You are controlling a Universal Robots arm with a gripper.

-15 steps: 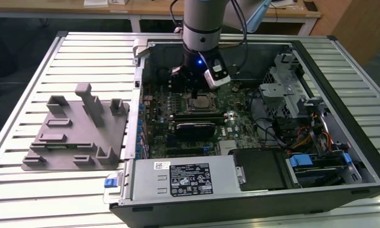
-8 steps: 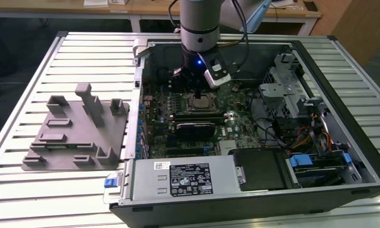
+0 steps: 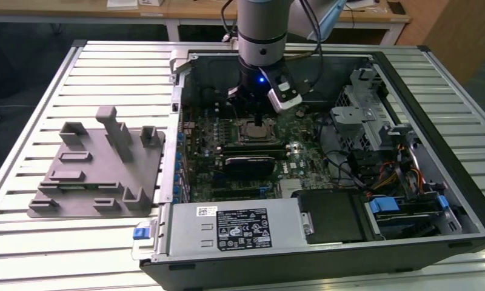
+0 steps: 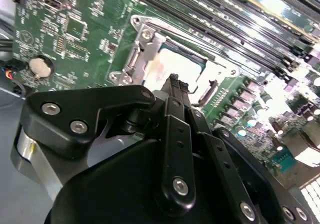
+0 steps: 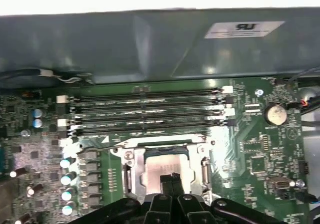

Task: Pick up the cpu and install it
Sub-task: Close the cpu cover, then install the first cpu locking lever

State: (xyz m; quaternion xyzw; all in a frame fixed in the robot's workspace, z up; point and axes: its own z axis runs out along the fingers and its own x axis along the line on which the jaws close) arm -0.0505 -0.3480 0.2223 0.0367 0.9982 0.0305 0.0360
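Just at six o'clock of the closed, empty black claw point(image 3: 260, 119), exterior view, lies the flat silvery square cpu point(image 3: 258, 130).

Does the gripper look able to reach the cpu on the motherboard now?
Likely yes. The gripper sits directly above the cpu, whose silvery top lies bare inside the socket frame; nothing stands between them.

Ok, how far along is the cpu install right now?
The silvery square cpu lies in the metal-framed socket of the green motherboard, so pickup and carry look done. The black hand, closed, is right over it. Left: I can't tell whether the chip is fully seated or released.
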